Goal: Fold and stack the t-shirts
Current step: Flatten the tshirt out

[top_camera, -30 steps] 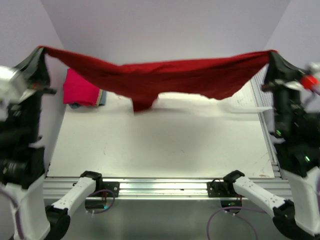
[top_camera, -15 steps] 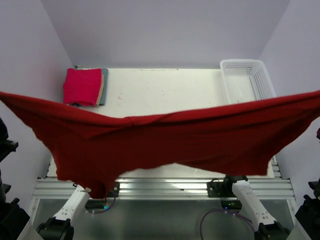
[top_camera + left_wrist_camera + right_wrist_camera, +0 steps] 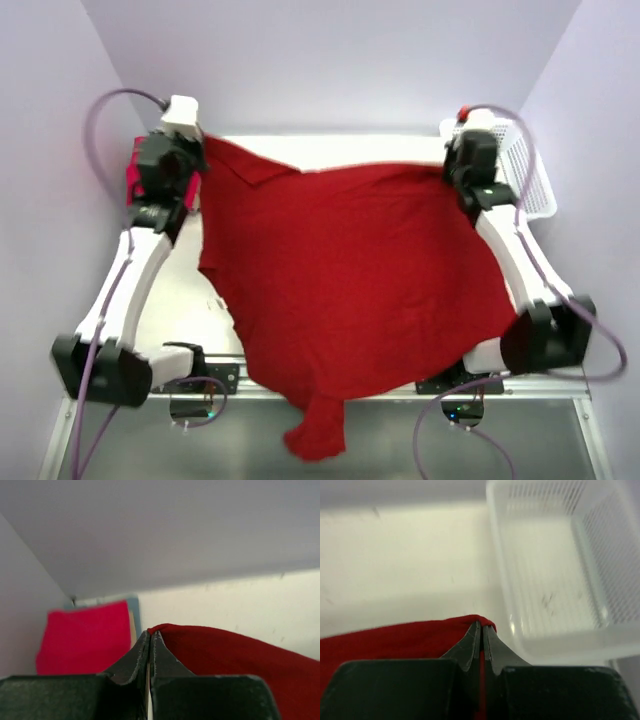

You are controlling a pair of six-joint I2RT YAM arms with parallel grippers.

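Crimson tee (image 3: 350,270) is draped over the table (image 3: 185,290). Its far edge runs left-right across the top of the frame, strung between both grippers. Left gripper (image 3: 150,632) is clamped tight on the upper-left corner, right gripper (image 3: 481,625) likewise on the upper-right, just beside the basket (image 3: 555,642). Near hem hangs off the lower table edge (sleeve dangling bottom centre). Cloth is wrinkled, not flat. Folded pink-red tee (image 3: 85,635) sits upper left.

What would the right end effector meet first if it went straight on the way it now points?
Probably the bare table, just left of the white basket, though depth is unclear. The right end effector grips the crimson t-shirt.
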